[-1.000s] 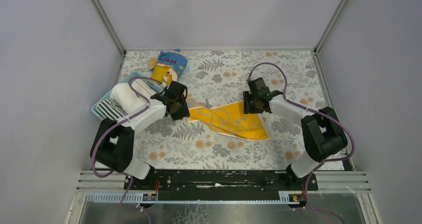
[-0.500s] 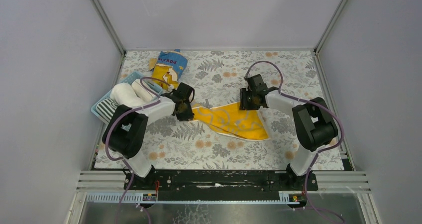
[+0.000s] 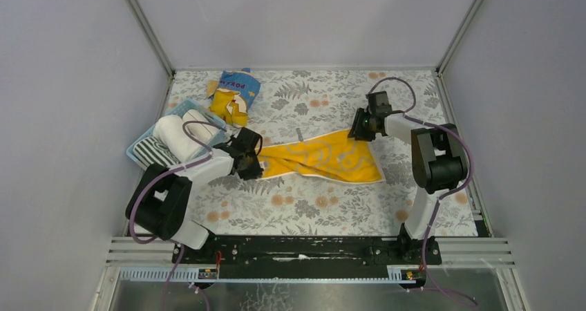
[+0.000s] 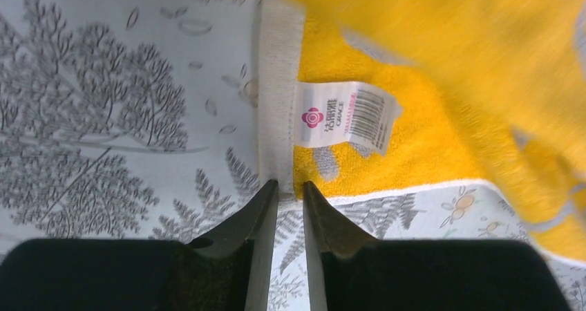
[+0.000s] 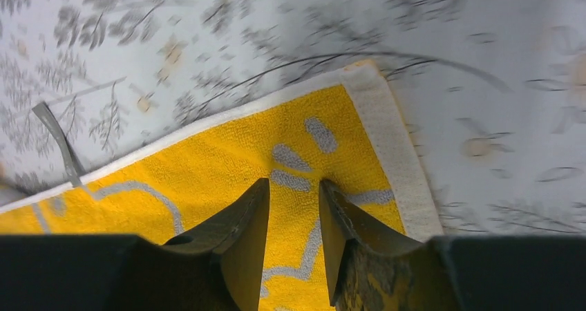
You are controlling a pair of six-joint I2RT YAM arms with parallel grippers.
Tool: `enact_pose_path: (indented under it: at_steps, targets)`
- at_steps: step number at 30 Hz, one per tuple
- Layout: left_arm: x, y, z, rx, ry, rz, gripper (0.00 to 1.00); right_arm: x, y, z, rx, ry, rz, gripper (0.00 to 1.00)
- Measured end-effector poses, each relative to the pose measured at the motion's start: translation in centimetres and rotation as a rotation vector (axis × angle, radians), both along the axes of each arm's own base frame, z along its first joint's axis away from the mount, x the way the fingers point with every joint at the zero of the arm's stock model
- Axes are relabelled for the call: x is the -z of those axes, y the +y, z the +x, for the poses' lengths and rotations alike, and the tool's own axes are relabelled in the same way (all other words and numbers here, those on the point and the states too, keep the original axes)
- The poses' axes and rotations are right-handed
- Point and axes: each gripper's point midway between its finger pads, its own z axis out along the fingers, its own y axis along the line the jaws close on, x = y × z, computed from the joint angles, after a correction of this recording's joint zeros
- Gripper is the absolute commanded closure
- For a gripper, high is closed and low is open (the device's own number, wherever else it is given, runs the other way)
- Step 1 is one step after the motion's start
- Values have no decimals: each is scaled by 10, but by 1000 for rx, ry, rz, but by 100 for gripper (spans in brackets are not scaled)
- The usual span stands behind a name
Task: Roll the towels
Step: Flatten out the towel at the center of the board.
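— What's over on the left?
— A light blue plastic basket [image 3: 133, 149] holding plump rolled white towels [image 3: 173, 133] and a black-and-white striped towel [image 3: 153, 152]. Just behind it lies a glossy blue-and-yellow snack bag [image 3: 235, 90]. Its print is too small for me to read.

— And the left gripper [image 4: 290, 186]?
— Its black jaws are nearly together, pinching the white woven hem at one corner of the yellow towel [image 3: 325, 155].

— Where is that towel?
— It's spread across the middle of the table [image 3: 311, 207], on a grey fern-and-flower print. It's fuzzy terry cloth with pale grey swirls and a white border. A small white label [image 4: 342, 114] is sewn beside the hem, with a pink flower, a barcode and what looks like "GRACE". A grey loop [image 5: 59, 138] sticks out from the far edge.

— The right gripper [image 5: 294, 186]?
— Its tips are down on the towel's far right corner. There's yellow cloth in the gap between the jaws, but I can't tell whether they're pinching it.
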Motion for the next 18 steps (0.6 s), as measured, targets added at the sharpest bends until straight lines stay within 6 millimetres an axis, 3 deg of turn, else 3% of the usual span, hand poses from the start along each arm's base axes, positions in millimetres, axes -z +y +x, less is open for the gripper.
enact_pose_path:
  at_steps: [7,12,15,18]
  targets:
    - [0,5,-32,-42,47,-51,83,-1,-45,19,131,2,17,57]
    - [-1,15,-64,-81,114,-58,81,-2,-51,23,139,-2,5,55]
    - [-4,22,-82,-113,148,-50,71,-2,-52,22,135,5,-9,53]
    - [-9,28,-87,-139,153,-32,63,-4,-52,20,122,4,-12,50]
